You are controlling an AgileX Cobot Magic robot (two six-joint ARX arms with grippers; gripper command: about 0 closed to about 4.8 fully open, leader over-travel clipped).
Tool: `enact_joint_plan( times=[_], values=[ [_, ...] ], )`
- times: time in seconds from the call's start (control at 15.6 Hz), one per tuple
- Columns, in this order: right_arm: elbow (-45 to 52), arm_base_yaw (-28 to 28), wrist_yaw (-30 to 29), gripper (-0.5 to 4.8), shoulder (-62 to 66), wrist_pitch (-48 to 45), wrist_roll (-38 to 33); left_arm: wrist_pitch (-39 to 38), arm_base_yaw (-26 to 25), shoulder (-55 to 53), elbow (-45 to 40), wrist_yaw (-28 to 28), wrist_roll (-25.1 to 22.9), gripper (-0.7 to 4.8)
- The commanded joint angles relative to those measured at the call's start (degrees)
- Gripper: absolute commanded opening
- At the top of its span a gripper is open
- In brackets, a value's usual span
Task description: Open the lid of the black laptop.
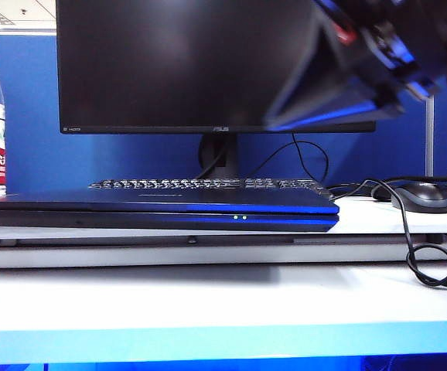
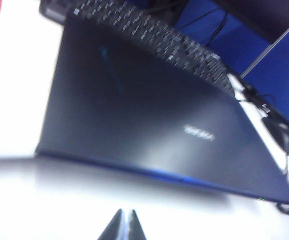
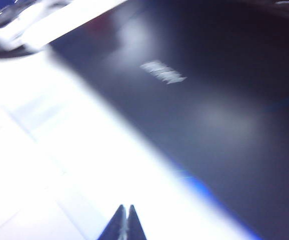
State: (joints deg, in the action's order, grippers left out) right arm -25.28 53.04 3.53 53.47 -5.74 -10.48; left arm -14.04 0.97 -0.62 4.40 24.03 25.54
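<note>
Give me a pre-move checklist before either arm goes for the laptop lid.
1. Lid shut flat on the laptop: ok, still to open.
2. Lid top free of objects: ok.
3. Left gripper empty, fingertips together, above the white table in front of the laptop: ok.
4. Right gripper likewise closed and empty, short of the front edge: ok.
5. Room behind for the lid to swing: not ok, keyboard and monitor sit close.
6. Right arm's clearance from the monitor: cannot tell, blurred.
</note>
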Motion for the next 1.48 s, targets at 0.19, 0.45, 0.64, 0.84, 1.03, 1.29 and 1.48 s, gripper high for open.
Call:
enact_joint_plan(
  times=[0.19, 0.45, 0.64, 0.84, 1.03, 1.29, 1.48],
  values=[
    [1.09, 1.14, 2.23, -0.07, 1.46, 0.50, -0.42, -4.33, 0.02, -7.80, 6.45, 7.08, -2.40, 0.22],
    [3.19, 0.94, 2.95, -0.07, 1.62, -1.81, -0.48, -5.49, 0.09, -22.53, 17.81, 7.72, -8.85, 0.22],
    [4.20, 0.94, 2.78, -0.07, 3.10, -3.93, -1.81, -5.66, 2.84, -36.57, 19.74, 7.41, -10.27, 0.22],
    [4.63, 0.72, 2.84, -0.07, 4.44, -5.88, -1.90, -5.22, 15.32, -46.16, 19.74, -7.58, -11.87, 0.17],
    [4.70, -1.38, 2.78, -0.07, 5.51, -6.29, -1.46, -1.33, 19.65, -46.38, 19.74, -15.87, -11.47, 0.17],
    [4.70, -4.50, 1.90, -0.07, 5.88, -7.69, -1.22, 2.21, 19.65, -46.56, 19.74, -17.90, -12.04, 0.17],
    [4.70, -6.40, 0.52, -0.07, 6.21, -7.85, -1.22, 2.49, 19.65, -46.99, 19.71, -19.28, -12.81, 0.18]
  ],
)
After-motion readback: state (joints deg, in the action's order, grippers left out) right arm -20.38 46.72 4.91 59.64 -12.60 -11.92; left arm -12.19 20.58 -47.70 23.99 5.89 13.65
